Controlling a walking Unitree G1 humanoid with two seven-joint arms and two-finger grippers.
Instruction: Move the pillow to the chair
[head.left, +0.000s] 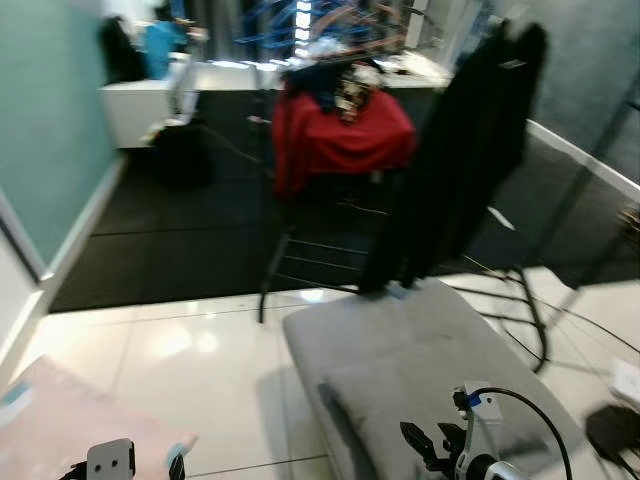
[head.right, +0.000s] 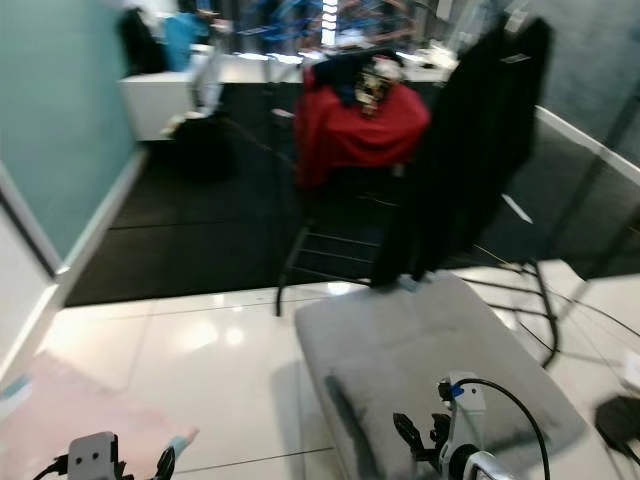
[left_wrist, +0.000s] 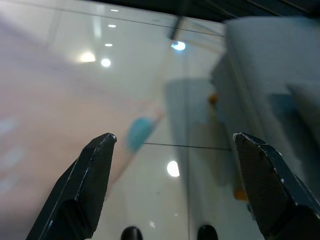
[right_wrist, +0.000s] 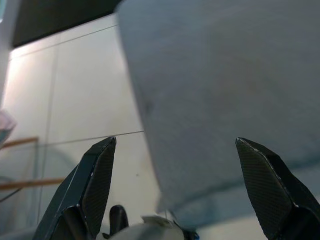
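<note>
While both arms sit low at the bottom edge of the head views, nothing is gripped. Left gripper (left_wrist: 172, 145): fingers spread wide, released, above glossy white floor tile (head.left: 190, 350). Right gripper (right_wrist: 175, 147): fingers likewise spread wide, released, over a grey cushioned seat (head.left: 400, 350) that fills the lower centre-right of the left eye view.

Pillow (head.left: 60, 420): grey, lying on the grey seat in the lower centre-right of the left eye view, near the right gripper. A teal patch shows at the near corner of the pale pink item at lower left.

Clothes rack: dark metal frame, upper centre of frame. Behind it, a low stool standing on dark floor beyond the tile edge, draped with red cloth (head.left: 340, 135) and a small heap of mixed items on top. A black garment (head.left: 465, 150) hangs right of it, its hem reaching the far edge of the grey seat. Black cables (head.left: 530, 320) trail across tile at right. Teal wall (head.left: 45, 110) at left; white counter (head.left: 145, 100) upper left. Views blurred.
</note>
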